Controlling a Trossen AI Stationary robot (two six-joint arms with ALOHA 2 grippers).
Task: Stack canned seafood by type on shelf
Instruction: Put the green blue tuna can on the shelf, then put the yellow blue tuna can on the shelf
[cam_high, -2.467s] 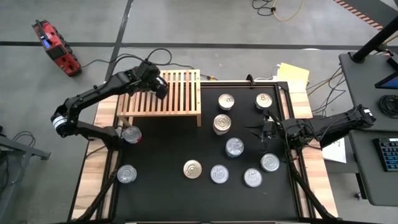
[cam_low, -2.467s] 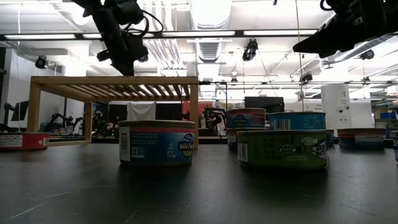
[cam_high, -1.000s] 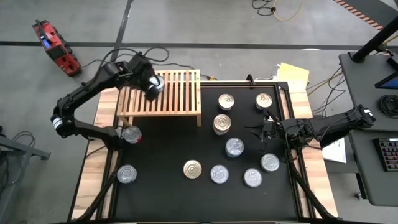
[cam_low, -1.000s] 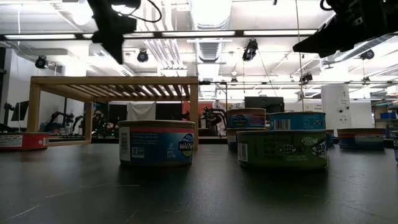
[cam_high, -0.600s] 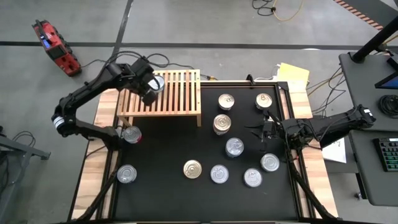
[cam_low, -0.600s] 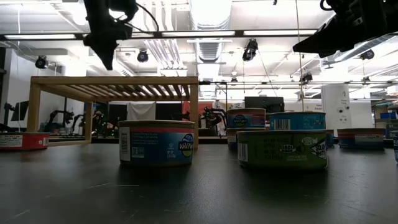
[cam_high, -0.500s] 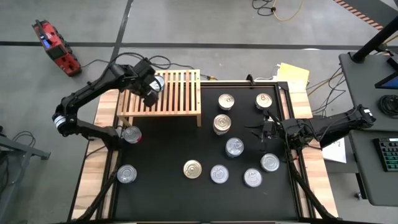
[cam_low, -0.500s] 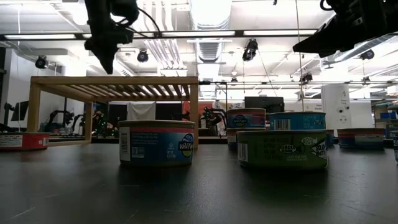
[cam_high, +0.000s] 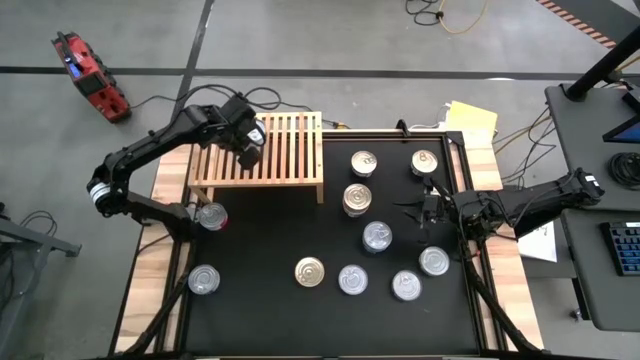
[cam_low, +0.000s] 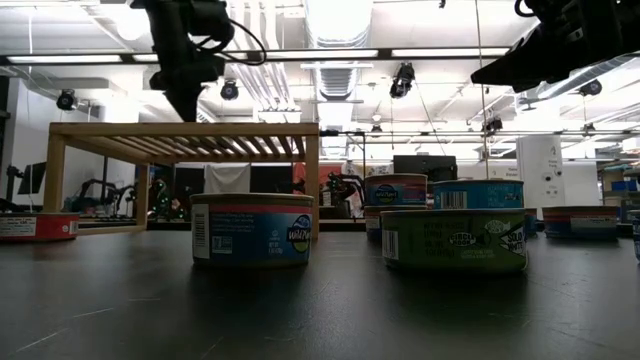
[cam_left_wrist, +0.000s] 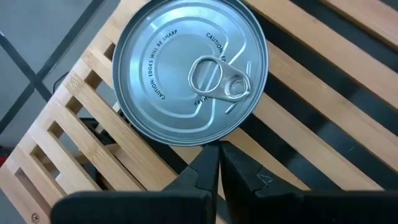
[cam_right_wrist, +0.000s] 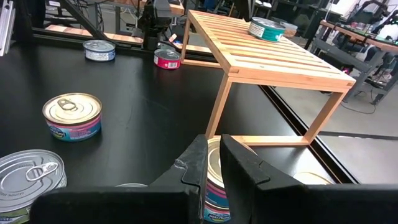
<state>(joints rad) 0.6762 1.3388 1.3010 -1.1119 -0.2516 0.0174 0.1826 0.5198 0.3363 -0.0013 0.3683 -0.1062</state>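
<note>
Black mat (cam_high: 270, 240): loose tins; shelf (cam_high: 290, 150) holds 1 tin (cam_left_wrist: 189, 71); left gripper (cam_left_wrist: 217, 158) fingers pressed together above.

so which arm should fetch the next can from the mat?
Right, probably. The right gripper hovers shut amid the loose cans, nearest one. The left gripper sits shut over the shelf.

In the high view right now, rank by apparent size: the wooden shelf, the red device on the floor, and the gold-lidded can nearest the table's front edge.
1. The shelf, clearly the largest.
2. The red device, lying on the floor beyond the table; its greater distance from the camera may shrink it slightly.
3. The gold-lidded can, the smallest.
</note>
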